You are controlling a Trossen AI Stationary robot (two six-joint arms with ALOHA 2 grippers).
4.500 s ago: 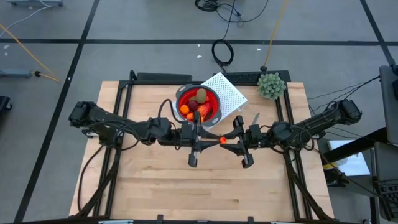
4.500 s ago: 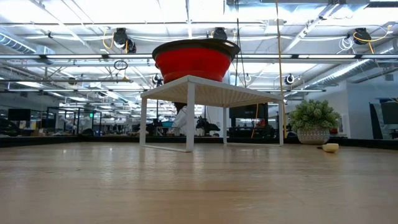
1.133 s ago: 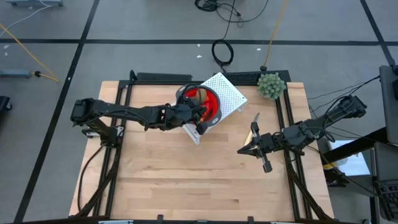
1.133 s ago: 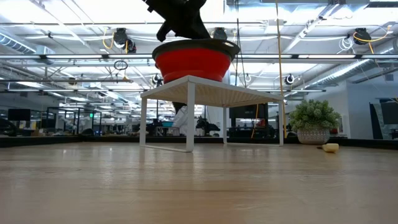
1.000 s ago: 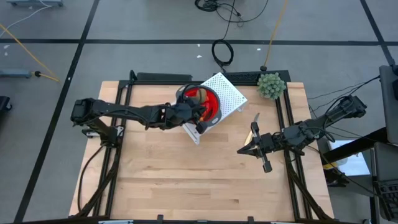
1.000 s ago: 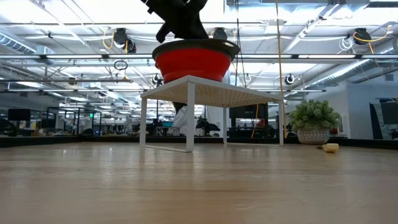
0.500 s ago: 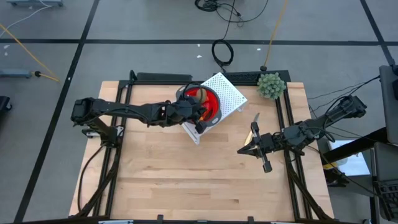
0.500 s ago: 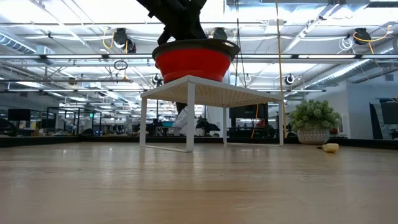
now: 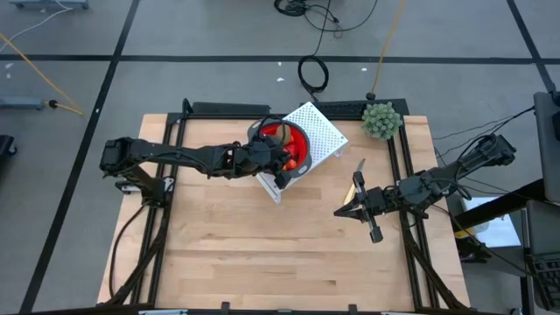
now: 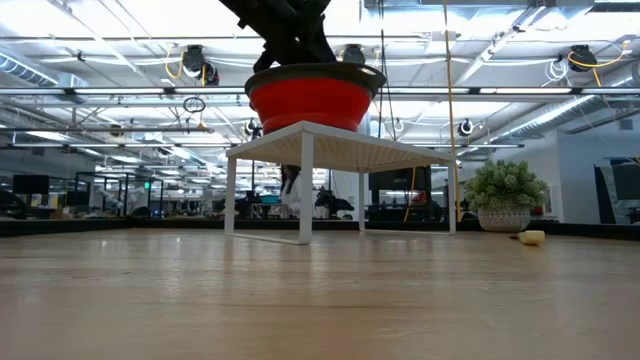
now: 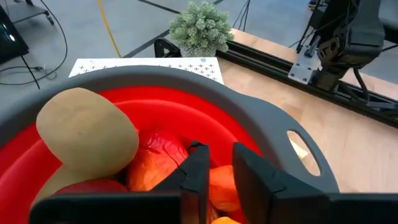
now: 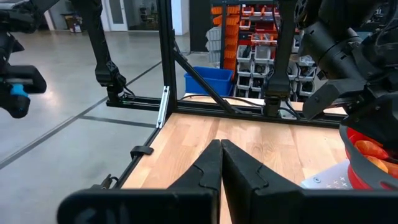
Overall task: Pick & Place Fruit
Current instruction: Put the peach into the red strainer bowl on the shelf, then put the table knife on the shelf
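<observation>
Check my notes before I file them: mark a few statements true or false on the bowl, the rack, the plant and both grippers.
1. The red bowl sits on the white perforated rack. True.
2. The left gripper is down in the bowl among the fruit. True.
3. The right gripper is shut on a fruit. False: it is shut on nothing, over bare table away from the bowl.
4. The green plant stands inside the bowl. False: it stands at the table's far right corner, apart from the rack.
5. A brown oval fruit lies on the bare table. False: it lies in the bowl.
</observation>
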